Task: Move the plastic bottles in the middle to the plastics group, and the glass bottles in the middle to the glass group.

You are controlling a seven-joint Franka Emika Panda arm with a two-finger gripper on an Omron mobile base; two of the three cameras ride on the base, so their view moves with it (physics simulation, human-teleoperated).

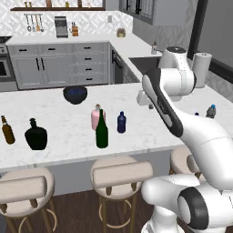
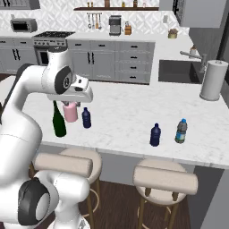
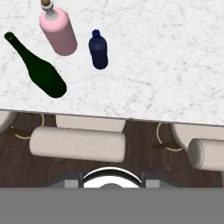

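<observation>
1. Nothing of the sorting is judged done: all 3 middle bottles are seen standing together on the island counter [image 1: 136, 132], none of them beside either group.
2. Nearest the counter's stool-side edge, the dark green wine bottle [image 1: 102, 131] is seen upright; it is judged bound for the glass group.
3. Just behind the green bottle, the pink bottle [image 1: 96, 117] stands close to it; whether the 2 touch cannot be told. It is also left to be moved.
4. Just beside the green bottle, on the sink side, the small dark blue bottle [image 1: 121, 122] stands apart from it, still to be taken to the plastics.
5. The glass group, a squat black bottle [image 1: 36, 134] and a slim brown bottle [image 1: 7, 130], is found well apart from the green bottle, toward the stove side.
6. The plastics group, a second dark blue bottle [image 2: 155, 135] and a clear blue-capped bottle [image 2: 180, 131], is found well apart on the sink side.
7. Farther back from the green bottle, a dark bowl [image 1: 75, 94] sits on the counter; its contents cannot be made out.
8. The gripper is carried high over the counter's stool-side edge, off to the side of the middle bottles, nothing is seen held, and whether its jaws are parted cannot be told.
</observation>
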